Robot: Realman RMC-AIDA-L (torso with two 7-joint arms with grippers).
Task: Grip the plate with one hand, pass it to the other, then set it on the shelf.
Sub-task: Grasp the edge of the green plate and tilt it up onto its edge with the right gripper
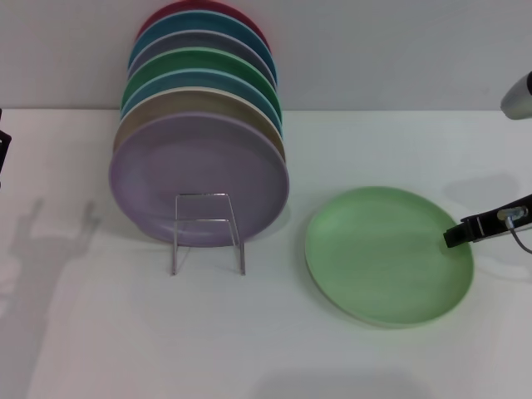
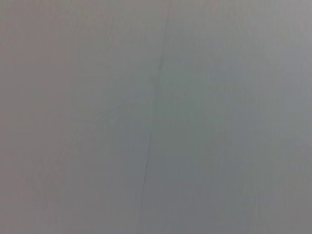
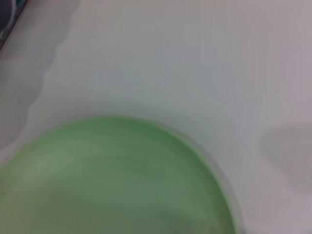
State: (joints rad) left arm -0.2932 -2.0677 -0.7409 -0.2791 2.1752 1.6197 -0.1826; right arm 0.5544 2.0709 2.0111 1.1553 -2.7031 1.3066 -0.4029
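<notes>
We see the plate, round, matte and light green with a shallow rim, lying flat on the white worktop, to the right of the shelf. The shelf is a small rack of shiny metal wire with a thin rectangular front frame. It holds a row of round plates standing on edge, one behind the other: a lilac plate in front, then a tan one, blue ones, a darker green plate and a red one at the back.

The right pincer comes in from the right edge, black and slim, and its tip is at the right rim of the plate. We cannot tell if it is released or clenched. In the right wrist view the plate fills the lower part, with bare worktop around its curved edge.

The left pincer shows only as a dark sliver at the left edge, well apart from the plates. Between shelf and plate there is a narrow strip of free worktop; in front of both the worktop is open.
</notes>
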